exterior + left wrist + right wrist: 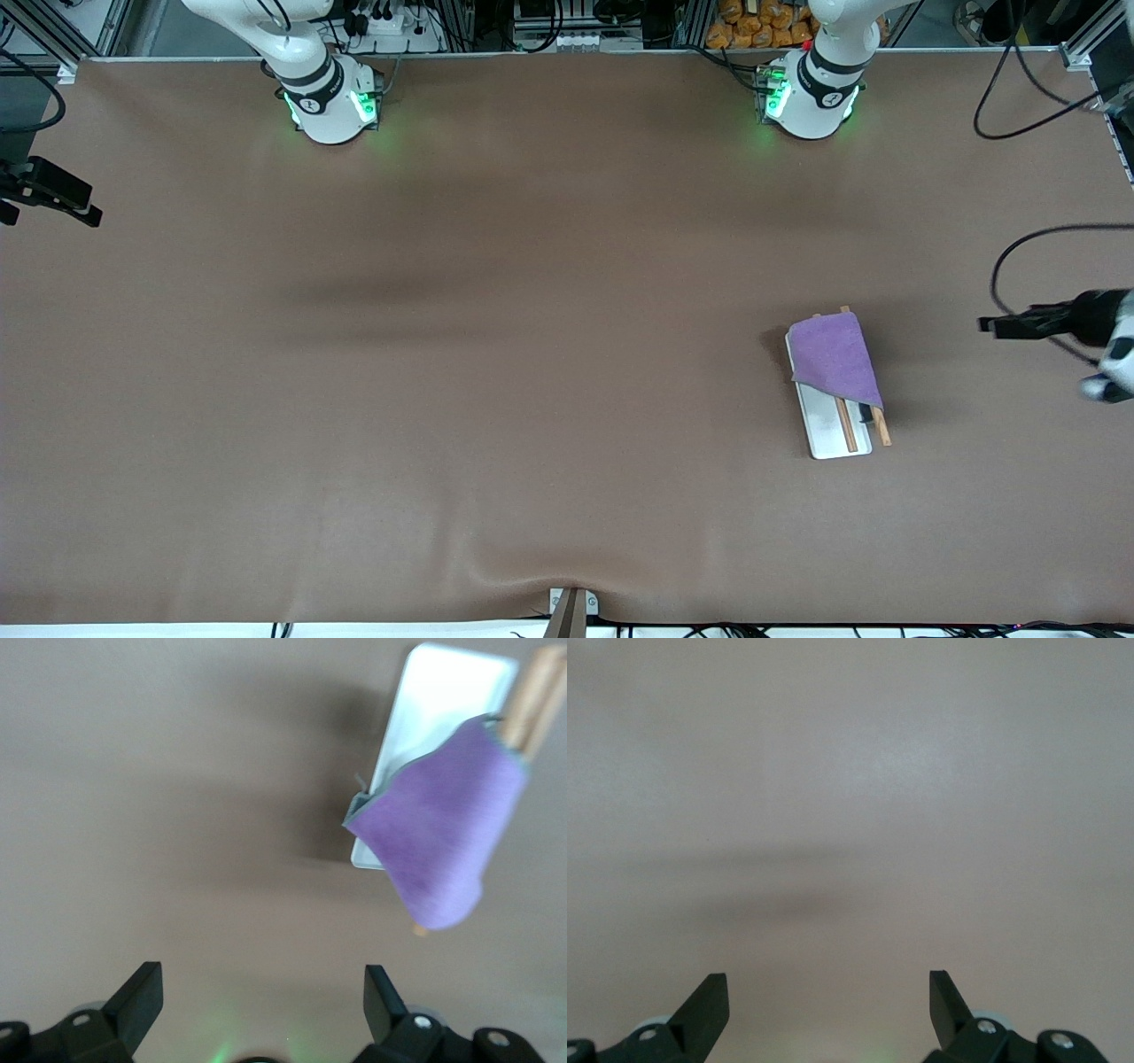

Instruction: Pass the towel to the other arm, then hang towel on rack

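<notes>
The purple towel (837, 359) (447, 842) lies draped over the two brown rods (848, 425) (536, 695) of the rack. The rack's white base (828, 434) (434, 709) lies on the table toward the left arm's end. My left gripper (988, 325) (261, 979) is open and empty, over bare table beside the rack and apart from the towel. My right gripper (55, 213) (826, 985) is open and empty over the right arm's end of the table, with only brown mat under it.
The brown mat (496, 354) covers the whole table. Both arm bases (332, 102) (811, 93) stand along the edge farthest from the front camera. A black cable (1005, 257) loops above the left gripper. A small metal bracket (571, 607) sits at the nearest edge.
</notes>
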Controlling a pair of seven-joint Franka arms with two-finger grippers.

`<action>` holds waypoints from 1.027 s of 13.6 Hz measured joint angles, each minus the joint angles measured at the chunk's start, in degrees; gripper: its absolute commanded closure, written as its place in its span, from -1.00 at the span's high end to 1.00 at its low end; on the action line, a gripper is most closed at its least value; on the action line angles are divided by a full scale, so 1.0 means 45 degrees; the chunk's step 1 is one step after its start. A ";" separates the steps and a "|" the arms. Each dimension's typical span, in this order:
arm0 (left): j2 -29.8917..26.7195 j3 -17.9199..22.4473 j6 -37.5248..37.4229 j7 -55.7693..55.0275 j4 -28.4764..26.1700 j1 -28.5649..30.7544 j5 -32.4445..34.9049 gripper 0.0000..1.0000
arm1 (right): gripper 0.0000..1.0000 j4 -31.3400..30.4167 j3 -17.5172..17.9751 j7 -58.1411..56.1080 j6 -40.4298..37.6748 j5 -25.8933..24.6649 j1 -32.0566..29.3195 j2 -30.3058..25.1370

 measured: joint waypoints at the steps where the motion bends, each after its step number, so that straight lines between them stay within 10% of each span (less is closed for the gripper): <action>1: -0.0602 -0.0132 -0.0016 -0.0001 0.0012 -0.0004 -0.0003 1.00 | 1.00 -0.0003 0.0001 0.0000 -0.0003 0.0000 0.0001 0.0004; 6: -0.2961 -0.0528 -0.0090 0.0009 -0.0026 -0.0044 -0.0003 1.00 | 1.00 -0.0023 0.0001 0.0000 -0.0018 0.0000 0.0003 0.0015; 14: -0.3431 -0.0600 -0.0063 0.0797 0.0160 -0.0045 0.0477 1.00 | 1.00 -0.0025 -0.0003 0.0001 -0.0023 0.0000 0.0002 0.0015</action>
